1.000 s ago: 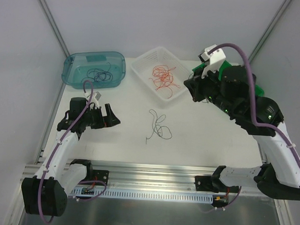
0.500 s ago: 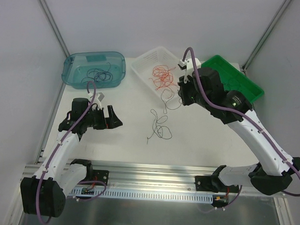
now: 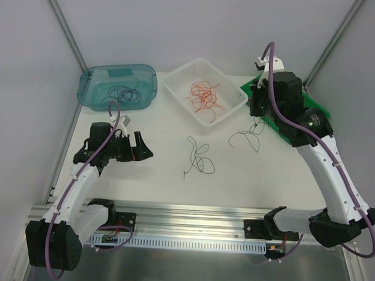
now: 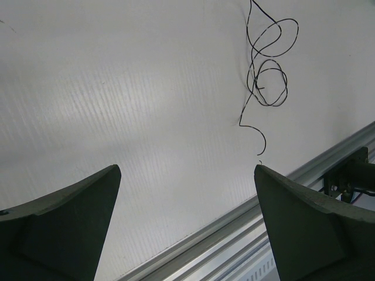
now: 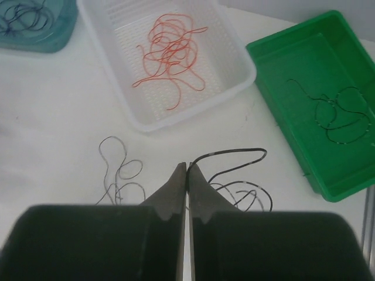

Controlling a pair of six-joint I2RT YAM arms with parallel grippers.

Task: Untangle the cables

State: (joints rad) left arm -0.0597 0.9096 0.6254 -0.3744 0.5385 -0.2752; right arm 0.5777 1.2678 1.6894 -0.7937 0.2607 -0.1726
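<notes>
1. My right gripper [image 5: 187, 168] stood closed, pinching a black cable [image 5: 234, 153] beside the white basket [image 5: 117, 52]; my left gripper [image 4: 186, 175] gaped wide, empty.
2. Only the right wrist view showed another cable [image 5: 343, 114] inside the green tray [image 5: 299, 58].

Bright, even light leaves the white bench [image 3: 155, 184] nearly shadowless, a soft sheen showing in the left wrist view; the right end effector [image 5: 187, 170] looks slightly blurred close up.
</notes>
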